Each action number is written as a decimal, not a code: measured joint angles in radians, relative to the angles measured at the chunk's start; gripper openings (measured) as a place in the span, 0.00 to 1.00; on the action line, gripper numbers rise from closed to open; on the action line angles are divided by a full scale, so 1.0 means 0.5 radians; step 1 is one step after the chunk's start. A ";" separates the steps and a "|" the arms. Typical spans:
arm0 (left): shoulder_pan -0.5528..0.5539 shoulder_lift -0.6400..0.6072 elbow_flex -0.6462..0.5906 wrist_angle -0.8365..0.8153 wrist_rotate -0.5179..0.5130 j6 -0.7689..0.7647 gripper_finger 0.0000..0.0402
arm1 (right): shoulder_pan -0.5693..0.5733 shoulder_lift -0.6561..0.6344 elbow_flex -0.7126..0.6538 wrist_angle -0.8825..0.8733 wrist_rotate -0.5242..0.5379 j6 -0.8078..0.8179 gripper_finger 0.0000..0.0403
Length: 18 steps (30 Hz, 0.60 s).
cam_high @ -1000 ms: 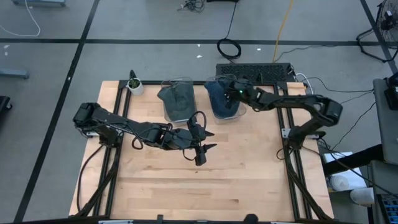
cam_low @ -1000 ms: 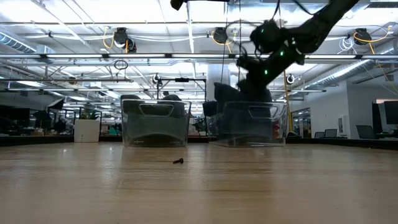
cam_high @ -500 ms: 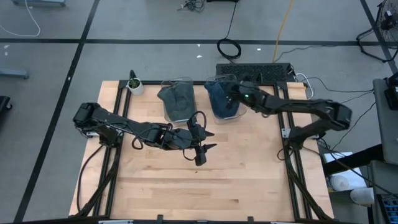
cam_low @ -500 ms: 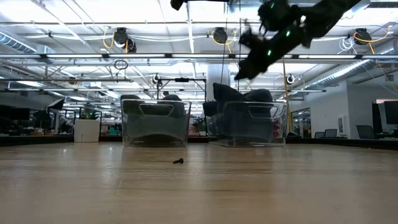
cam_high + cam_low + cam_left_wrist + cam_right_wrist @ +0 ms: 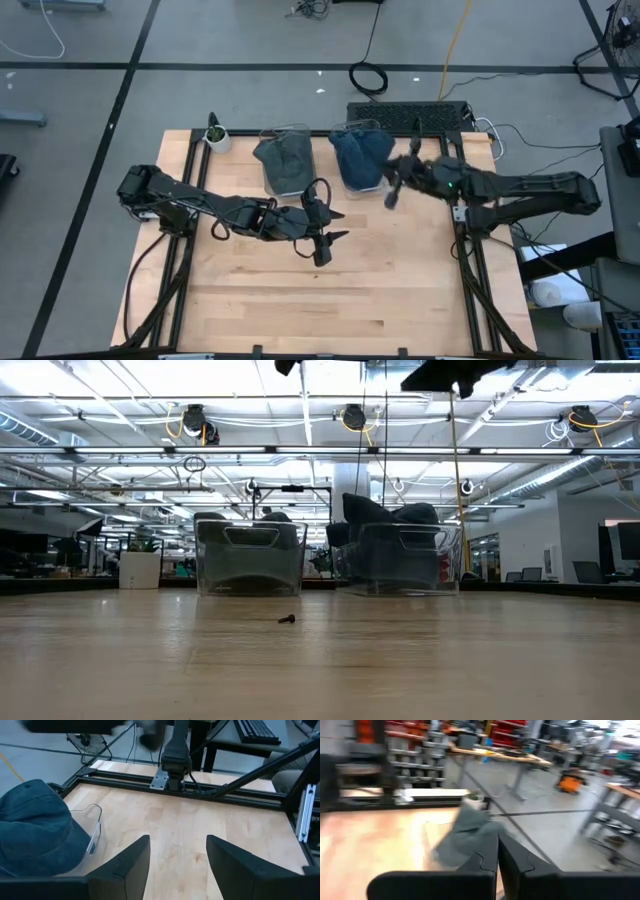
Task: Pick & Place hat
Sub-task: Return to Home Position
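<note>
A blue denim hat (image 5: 358,155) sits in the right clear bin (image 5: 368,184) at the table's far side and bulges above the rim (image 5: 400,515); the left wrist view shows it too (image 5: 35,830). A grey hat (image 5: 285,162) fills the left clear bin (image 5: 250,555) and is blurred in the right wrist view (image 5: 465,835). My right gripper (image 5: 392,192) is shut and empty, in the air just right of and nearer than the blue hat's bin. My left gripper (image 5: 338,225) is open over the table's middle, fingers apart (image 5: 177,865).
A small potted plant (image 5: 217,137) stands at the far left corner. A tiny dark screw (image 5: 286,619) lies on the wood in front of the bins. Black frame rails (image 5: 200,792) run along the table's right edge. Bare wood fills the near half.
My right gripper has risen from above the blue hat's bin, climbing out of the low view's top, and swung toward the table's near right. The blue hat stays in its bin. My left arm has kept still.
</note>
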 joint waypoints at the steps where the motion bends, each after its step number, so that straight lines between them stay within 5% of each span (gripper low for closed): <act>1: 0.000 -0.014 0.000 -0.017 0.001 0.016 0.51 | 0.058 -0.023 0.000 -0.034 -0.001 0.024 0.00; 18: -0.115 -0.633 -0.002 -0.496 -0.030 0.102 0.50 | 0.532 -0.508 -0.001 -0.095 -0.001 0.126 0.01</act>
